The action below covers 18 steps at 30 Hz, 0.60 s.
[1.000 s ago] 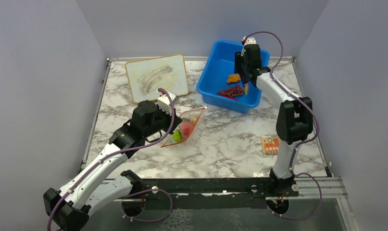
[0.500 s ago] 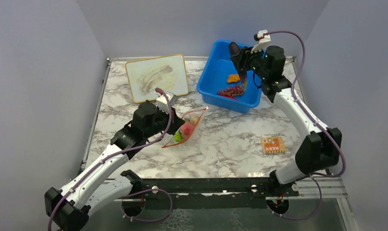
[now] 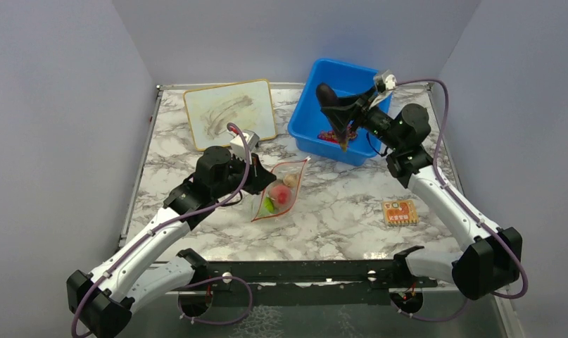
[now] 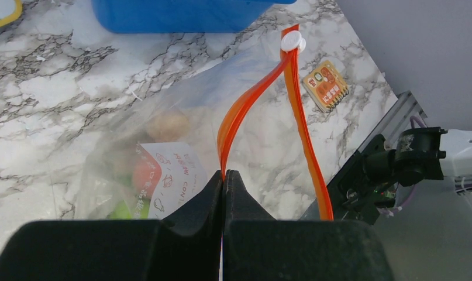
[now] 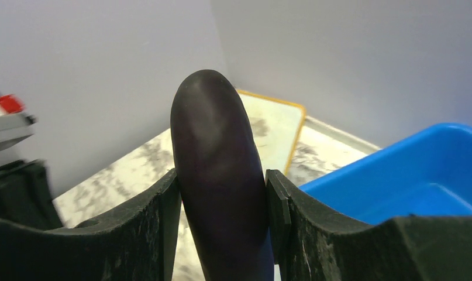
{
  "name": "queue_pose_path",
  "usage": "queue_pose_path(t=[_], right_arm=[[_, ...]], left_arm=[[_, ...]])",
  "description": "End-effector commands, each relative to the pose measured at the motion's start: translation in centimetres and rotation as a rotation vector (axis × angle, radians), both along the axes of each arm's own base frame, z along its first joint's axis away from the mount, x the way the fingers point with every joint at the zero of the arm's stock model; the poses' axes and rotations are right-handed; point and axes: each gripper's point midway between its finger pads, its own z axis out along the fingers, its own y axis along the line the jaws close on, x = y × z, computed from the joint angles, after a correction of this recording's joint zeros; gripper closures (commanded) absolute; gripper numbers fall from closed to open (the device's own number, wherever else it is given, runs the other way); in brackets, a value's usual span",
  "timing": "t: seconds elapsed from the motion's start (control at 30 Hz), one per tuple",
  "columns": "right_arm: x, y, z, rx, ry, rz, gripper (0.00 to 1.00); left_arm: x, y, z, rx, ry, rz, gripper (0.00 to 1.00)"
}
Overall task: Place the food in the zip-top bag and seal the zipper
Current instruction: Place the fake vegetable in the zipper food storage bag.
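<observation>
One piece of print shows in part, in the left wrist view: a white label on or inside the clear zip-top bag; which of the two cannot be told. It carries small red outline pictograms and a slanted line of red capitals that seems to begin "CON". The letters after that are blurred and cut off. The orange card lying on the desk bears a grid of tiny coloured pictures and a pale strip along one edge. Any lettering on it is too small to read.
</observation>
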Motion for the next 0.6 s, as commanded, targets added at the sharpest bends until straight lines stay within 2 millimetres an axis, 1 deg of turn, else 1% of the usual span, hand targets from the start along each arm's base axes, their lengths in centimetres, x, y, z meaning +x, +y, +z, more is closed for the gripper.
queue_pose_path(t=[0.0,0.1,0.13,0.17,0.3,0.4,0.57], right_arm=[[-4.9,2.9,2.2,0.075,-0.092,0.165,0.68],[-7.3,4.3,3.1,0.121,-0.126,0.255,0.69],[-8.3,4.5,3.7,0.135,-0.148,0.289,0.69],[-9.1,4.8,3.8,0.145,-0.152,0.321,0.69],[-12.3,5.0,5.0,0.191,-0.226,0.415,0.69],[-14.3,5.0,5.1,0.200,-0.309,0.466,0.68],[-16.9,5.2,4.6,0.190,-0.417,0.553,0.68]], left_arm=[[-0.1,-1.1,2.8,-0.084,-0.008,-0.031,1.00],[0.0,-1.3,3.1,-0.093,0.000,-0.027,1.00],[0.1,-1.4,3.2,-0.096,0.007,-0.025,1.00],[0.1,-1.4,3.3,-0.098,0.012,-0.023,1.00],[0.3,-1.7,3.0,-0.118,0.061,-0.001,1.00],[0.3,-1.9,2.7,-0.139,0.094,0.004,1.00],[0.1,-2.4,2.6,-0.168,0.108,-0.012,1.00]])
